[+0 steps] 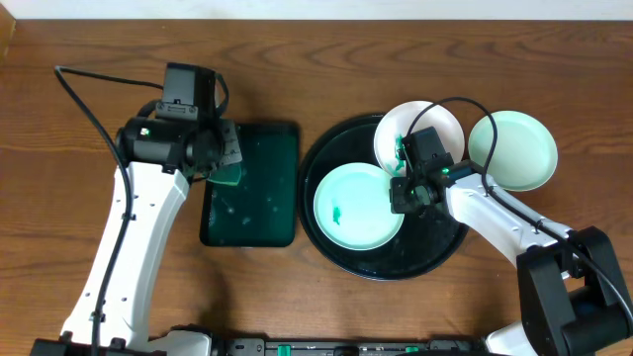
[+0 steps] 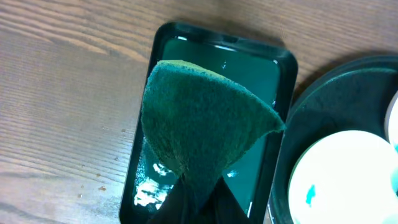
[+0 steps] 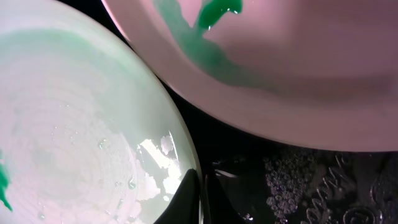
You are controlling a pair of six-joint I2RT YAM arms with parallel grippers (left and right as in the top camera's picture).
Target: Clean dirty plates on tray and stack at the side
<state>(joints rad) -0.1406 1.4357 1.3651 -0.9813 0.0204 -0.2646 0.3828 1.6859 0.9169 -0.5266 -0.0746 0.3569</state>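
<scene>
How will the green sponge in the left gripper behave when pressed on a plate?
The sponge probably bends easily: pinched in the left gripper, it curves instead of lying flat. It seems light, held by one end. It may drip, since the green tray under it holds liquid.

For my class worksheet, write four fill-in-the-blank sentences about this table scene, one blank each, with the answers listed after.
1. The left gripper is shut on a wavy green ____.
2. Below it lies a dark green tray whose shape is ____.
3. The small white round plate carries smears coloured ____.
4. Off the large round glossy black tray, on the wooden table, stands ____ pale mint green plate.

Answers: sponge; rectangular; green; one.
</scene>
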